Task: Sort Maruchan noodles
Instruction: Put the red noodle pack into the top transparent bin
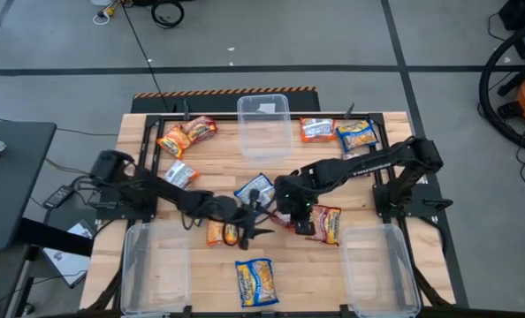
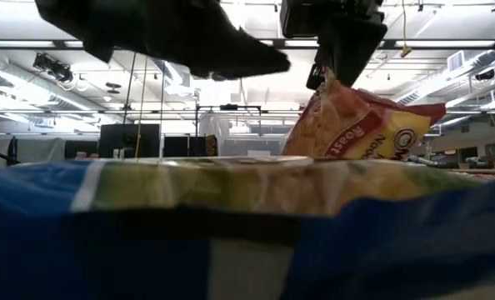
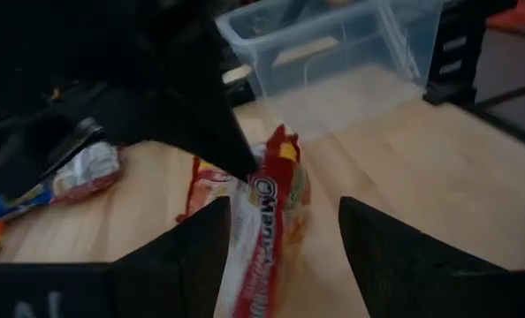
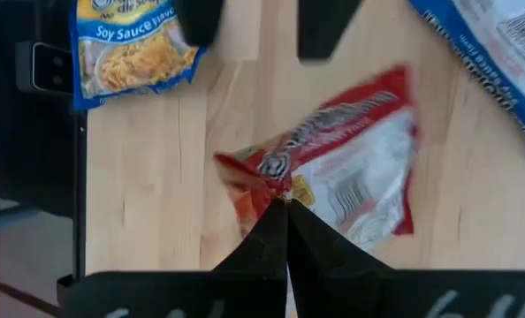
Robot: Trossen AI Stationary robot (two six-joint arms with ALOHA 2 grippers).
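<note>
Two tools mid-table: right tool pinching red packet, left tool wide.

In the low view a blurred blue and yellow packet lying close to the lens fills the lower half and hides the table behind it. The red packet shows only its upper part above it, its printing partly cut off. In the left wrist view a dark blurred arm covers part of the clear bin. In the right wrist view the blue packet is cut off by the picture's edge.
</note>
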